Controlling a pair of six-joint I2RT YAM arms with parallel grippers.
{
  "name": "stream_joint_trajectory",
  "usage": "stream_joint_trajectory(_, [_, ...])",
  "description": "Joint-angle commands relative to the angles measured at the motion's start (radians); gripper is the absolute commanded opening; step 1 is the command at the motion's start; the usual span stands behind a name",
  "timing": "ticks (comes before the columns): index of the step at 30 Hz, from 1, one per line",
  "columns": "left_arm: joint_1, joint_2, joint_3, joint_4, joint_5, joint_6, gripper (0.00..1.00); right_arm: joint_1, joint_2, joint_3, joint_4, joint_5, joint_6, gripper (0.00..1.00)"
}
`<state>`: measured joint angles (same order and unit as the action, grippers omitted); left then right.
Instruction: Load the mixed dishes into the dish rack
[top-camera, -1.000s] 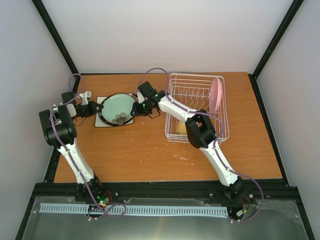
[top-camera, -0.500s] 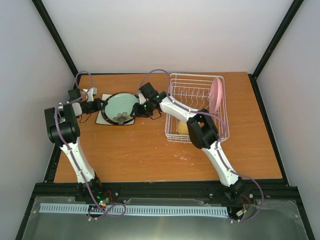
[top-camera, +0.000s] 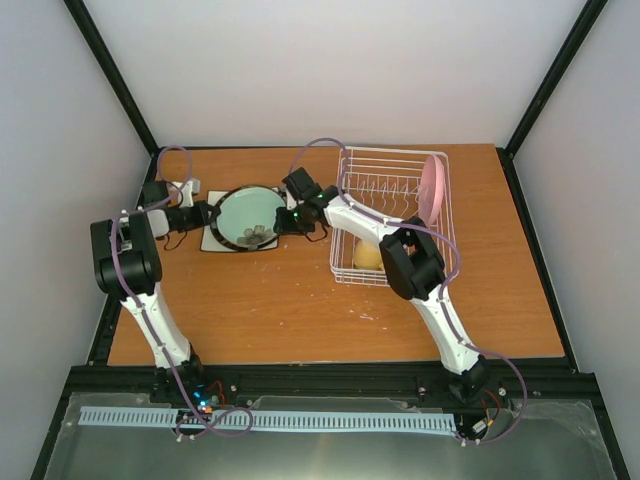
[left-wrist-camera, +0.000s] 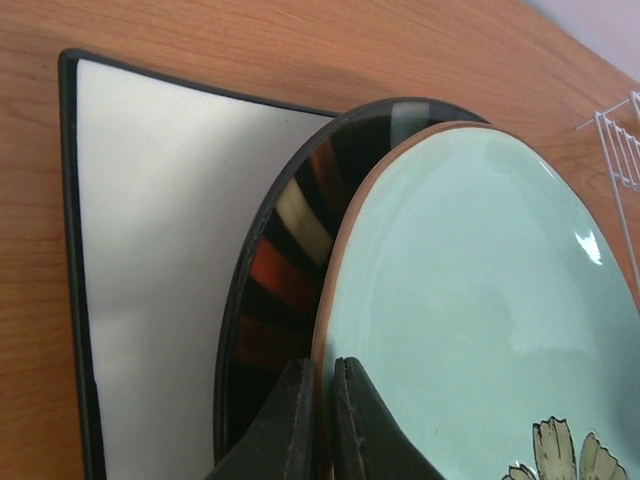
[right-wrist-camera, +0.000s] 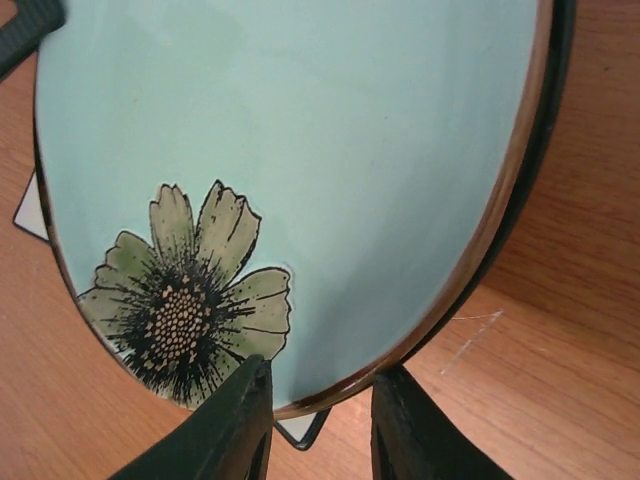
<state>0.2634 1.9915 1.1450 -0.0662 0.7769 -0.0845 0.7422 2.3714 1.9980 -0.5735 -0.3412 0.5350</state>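
Mint-green round plate (top-camera: 246, 214) is at back-left of the worktop (top-camera: 300, 310), on top of the dark-rimmed plate (left-wrist-camera: 285, 265), which sits on the white square plate (left-wrist-camera: 160, 240). From the top view only slivers of the two lower plates show.

Left fingers (left-wrist-camera: 358, 425) are together, clamped on the mint-green round plate's left rim. Only the tips are in frame, the rest is cut off at the bottom edge.

Right fingers (right-wrist-camera: 225, 430) are apart, one on each side of the plate's right rim near the flower print (right-wrist-camera: 180, 300). Can't tell if they actually press the rim or just straddle it. A white corner shows below the rim between them.

The plate looks tipped off the stack in the wrist views, but how far up is unclear. From above the tilt is hard to read.

Dish rack (top-camera: 395, 160) is on the right of the worktop. The pink plate (top-camera: 432, 190) stands on edge along its right side. The yellow mug (top-camera: 367, 256) is at the near end of the rack, partly covered by the right arm (top-camera: 410, 262), handle not visible. Part of the rack's near edge is also behind that arm. A bit of rack wire pokes into the left wrist view at the right edge.
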Motion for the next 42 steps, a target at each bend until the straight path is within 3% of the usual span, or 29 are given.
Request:
stream_joint_trajectory(1, [-0.134, -0.07, -0.005, -0.236, 0.235, 0.043, 0.01, 0.045, -0.014, -0.018, 0.228, 0.0, -0.013, 0.28])
stream_joint_trajectory(7, [-0.133, -0.132, 0.063, -0.287, 0.233, 0.032, 0.01, 0.045, -0.054, -0.086, 0.277, 0.015, -0.004, 0.25])
stream_joint_trajectory(12, [-0.133, -0.173, 0.069, -0.29, 0.24, 0.017, 0.01, 0.043, -0.087, -0.149, 0.341, 0.017, 0.006, 0.04])
stream_joint_trajectory(25, [-0.134, -0.177, 0.049, -0.275, 0.232, 0.014, 0.01, 0.043, -0.145, -0.216, 0.397, 0.032, -0.004, 0.03])
stream_joint_trajectory(31, [-0.133, -0.15, 0.084, -0.29, 0.226, 0.025, 0.01, 0.043, -0.171, -0.243, 0.413, 0.042, -0.021, 0.21])
stream_joint_trajectory(38, [-0.124, -0.128, 0.113, -0.319, 0.24, 0.058, 0.01, 0.043, -0.235, -0.339, 0.519, 0.025, -0.063, 0.52])
stream_joint_trajectory(42, [-0.112, -0.138, 0.116, -0.348, 0.236, 0.078, 0.01, 0.043, -0.296, -0.384, 0.556, 0.042, -0.157, 0.56])
